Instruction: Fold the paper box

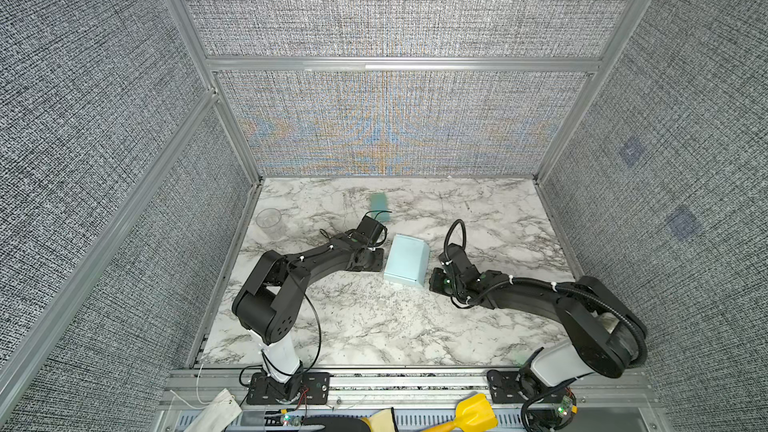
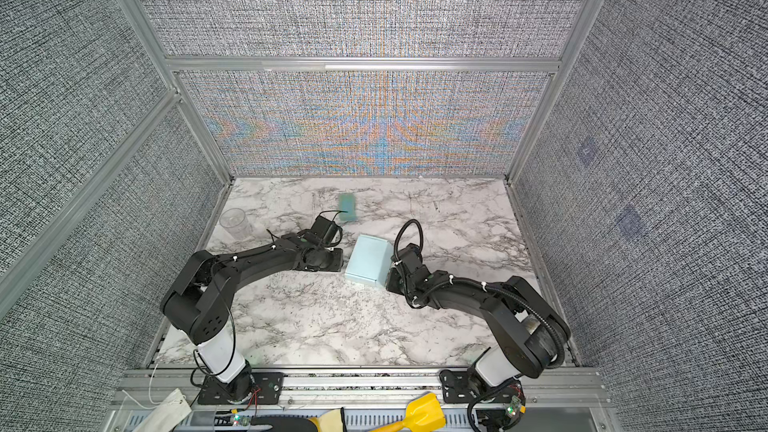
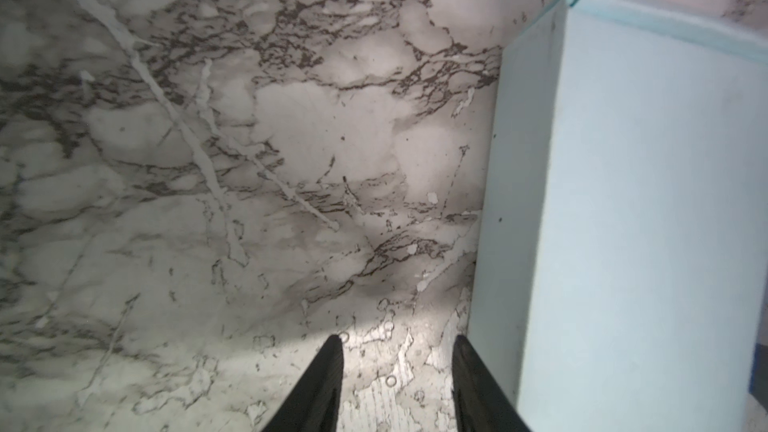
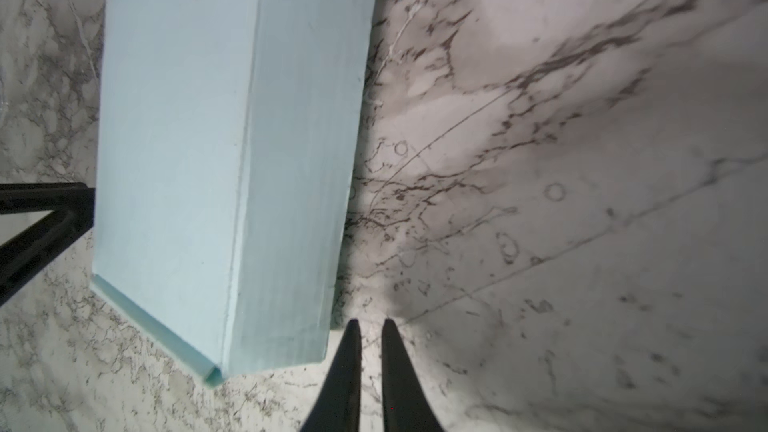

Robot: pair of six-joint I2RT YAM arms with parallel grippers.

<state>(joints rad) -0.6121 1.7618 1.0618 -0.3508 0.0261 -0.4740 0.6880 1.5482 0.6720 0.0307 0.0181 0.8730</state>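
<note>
The paper box is a pale sky-blue closed rectangular block lying on the marble table between the two arms. A thin lip of cardboard juts out along one end. My left gripper is open and holds nothing. It sits low over the table at the box's left side, and one finger lies right against the box wall. My right gripper is shut, only a slit between its tips, and empty. It is just off the right near corner of the box. The left fingers show past the box.
A darker teal-green strip lies flat behind the left wrist. A clear plastic cup stands at the table's far left. Grey fabric walls close in the table on three sides. A yellow scoop lies beyond the front rail.
</note>
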